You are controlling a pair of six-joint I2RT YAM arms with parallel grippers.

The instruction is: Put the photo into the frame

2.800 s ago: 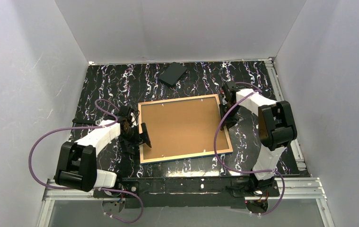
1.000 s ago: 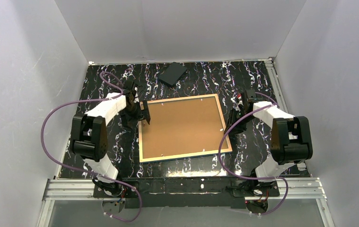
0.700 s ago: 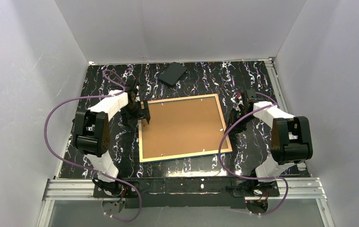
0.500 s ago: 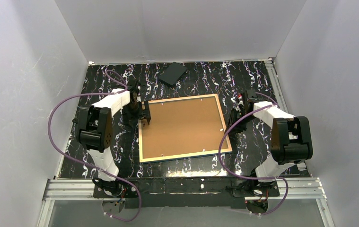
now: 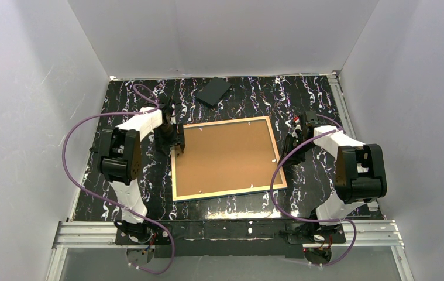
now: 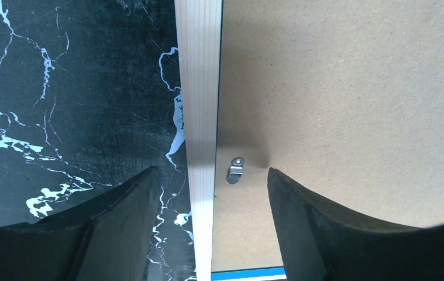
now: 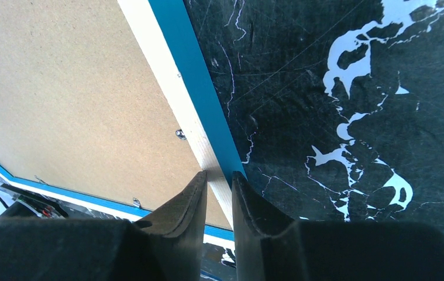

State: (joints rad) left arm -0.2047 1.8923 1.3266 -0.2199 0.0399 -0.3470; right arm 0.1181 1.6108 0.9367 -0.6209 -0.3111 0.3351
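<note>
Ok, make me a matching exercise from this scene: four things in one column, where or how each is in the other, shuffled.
1 black slab
2 backing board
3 left pincer
4 right pincer

A open over a metal tab
B pinching the frame at its right rail
C near the table far edge
D lying inside the frame

Pairs: 1-C, 2-D, 3-A, 4-B

Both wrist views cut off the frame (image 6: 199, 88) at their edges.

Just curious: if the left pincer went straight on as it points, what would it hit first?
The left pincer would probably meet the pale edge of the frame, beside a metal clip.
</note>
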